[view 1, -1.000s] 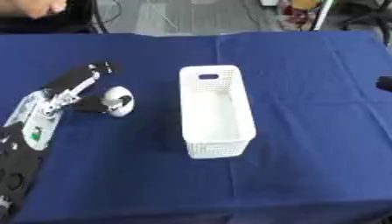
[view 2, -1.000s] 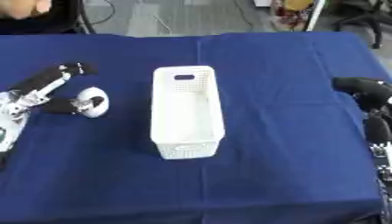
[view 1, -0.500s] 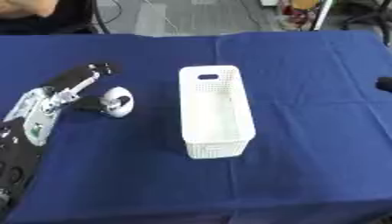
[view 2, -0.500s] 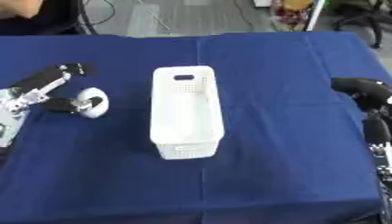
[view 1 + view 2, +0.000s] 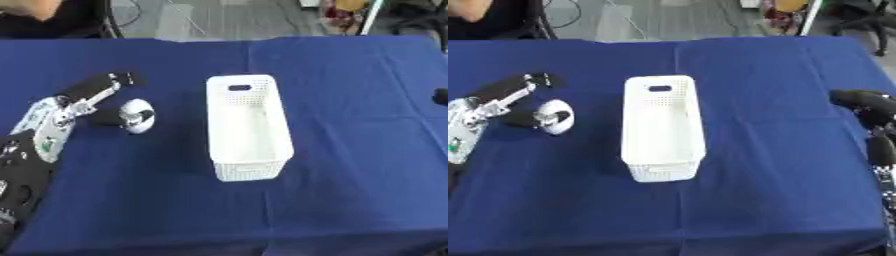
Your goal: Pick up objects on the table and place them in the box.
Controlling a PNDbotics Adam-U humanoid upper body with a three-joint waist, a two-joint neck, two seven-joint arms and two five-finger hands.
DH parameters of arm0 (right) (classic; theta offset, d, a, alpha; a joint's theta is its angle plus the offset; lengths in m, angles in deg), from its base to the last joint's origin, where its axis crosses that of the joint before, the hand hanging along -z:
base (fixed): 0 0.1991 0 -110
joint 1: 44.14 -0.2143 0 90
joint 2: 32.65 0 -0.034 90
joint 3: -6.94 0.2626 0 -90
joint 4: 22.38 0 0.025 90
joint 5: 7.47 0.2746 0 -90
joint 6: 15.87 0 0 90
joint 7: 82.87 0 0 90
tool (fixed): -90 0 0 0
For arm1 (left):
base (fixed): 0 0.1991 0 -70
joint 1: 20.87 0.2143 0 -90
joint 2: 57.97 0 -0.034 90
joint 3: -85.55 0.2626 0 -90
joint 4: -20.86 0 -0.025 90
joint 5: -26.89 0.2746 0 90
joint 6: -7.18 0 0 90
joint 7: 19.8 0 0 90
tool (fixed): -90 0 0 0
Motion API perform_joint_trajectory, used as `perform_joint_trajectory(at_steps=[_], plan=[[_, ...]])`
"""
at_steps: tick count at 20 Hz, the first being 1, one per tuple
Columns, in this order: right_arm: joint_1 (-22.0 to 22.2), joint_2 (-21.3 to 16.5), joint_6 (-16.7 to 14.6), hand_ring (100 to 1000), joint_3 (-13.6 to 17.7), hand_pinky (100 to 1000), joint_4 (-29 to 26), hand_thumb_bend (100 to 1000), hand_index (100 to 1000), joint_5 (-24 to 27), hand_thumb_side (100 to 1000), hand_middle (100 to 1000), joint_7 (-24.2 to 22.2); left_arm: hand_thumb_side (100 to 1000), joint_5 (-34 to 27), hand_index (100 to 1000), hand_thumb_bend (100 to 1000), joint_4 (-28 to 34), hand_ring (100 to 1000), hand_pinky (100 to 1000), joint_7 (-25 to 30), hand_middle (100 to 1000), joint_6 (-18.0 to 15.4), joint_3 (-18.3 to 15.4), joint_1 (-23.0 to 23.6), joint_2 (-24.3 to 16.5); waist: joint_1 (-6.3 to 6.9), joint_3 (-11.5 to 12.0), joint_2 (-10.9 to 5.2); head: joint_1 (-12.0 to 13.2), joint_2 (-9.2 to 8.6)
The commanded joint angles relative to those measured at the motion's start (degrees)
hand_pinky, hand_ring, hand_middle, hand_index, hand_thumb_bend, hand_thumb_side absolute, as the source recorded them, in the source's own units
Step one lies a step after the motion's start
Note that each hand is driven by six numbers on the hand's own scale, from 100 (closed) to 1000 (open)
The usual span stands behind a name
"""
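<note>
A small white round object (image 5: 136, 116) lies on the blue table, left of the white perforated box (image 5: 248, 124). The box stands lengthwise in the middle, with nothing visible inside. My left hand (image 5: 94, 89) comes in from the left. Its black fingers stretch straight out just above and behind the round object, and a dark thumb (image 5: 105, 119) reaches across the object from the left. The hand is open. My right hand (image 5: 863, 103) shows as a dark shape at the table's right edge, far from the box.
The blue cloth (image 5: 772, 165) covers the whole table. Beyond the far edge are a grey floor, cables and chair legs. A person's hand (image 5: 35, 6) shows at the top left corner, off the table.
</note>
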Motion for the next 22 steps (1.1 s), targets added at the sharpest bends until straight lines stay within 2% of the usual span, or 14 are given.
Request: perform_joint_trajectory(at_steps=[1,22], plan=[[0.0,-1.0,0.0,845,0.1,858,-1.0,100,867,0.3,669,764,-0.1,756,0.5,909,896,0.0,789,849,0.9,876,-0.3,0.2,-1.4,-0.7,0.05,0.0,-0.59,0.5,-0.49],[-0.1,-1.0,-0.2,846,0.1,858,-1.0,100,868,0.4,669,765,-0.2,775,6.4,916,906,-5.2,797,862,-0.9,873,-0.9,0.1,-1.1,0.4,-0.20,-0.1,-0.25,0.4,-0.72]])
